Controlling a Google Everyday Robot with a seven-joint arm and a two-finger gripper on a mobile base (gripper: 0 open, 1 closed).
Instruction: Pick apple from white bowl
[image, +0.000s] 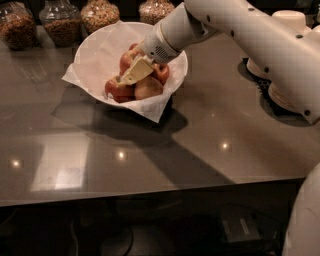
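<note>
Around the white bowl (95, 50) a dark, glossy countertop (100, 165) is spread, with small ceiling lights mirrored in it in front of the bowl. From the right of the bowl a thick white arm (260, 40) is stretched across the counter and angled down over the bowl's right rim. The bowl itself is set towards the back left of the counter and is lined with crinkled white paper (157, 112), whose corners are hung out over the rim at the left and at the front. Behind the bowl four glass jars (61, 22) of brown contents are lined up. Inside the bowl, on its right half, several red and yellowish apples (149, 89) are piled. The gripper (127, 79) – cream-coloured at its tip – is lowered into this pile and is pressed against the apples there. How the jaws are set, and whether an apple is held, cannot be told – the apples are crowded around the tip.
</note>
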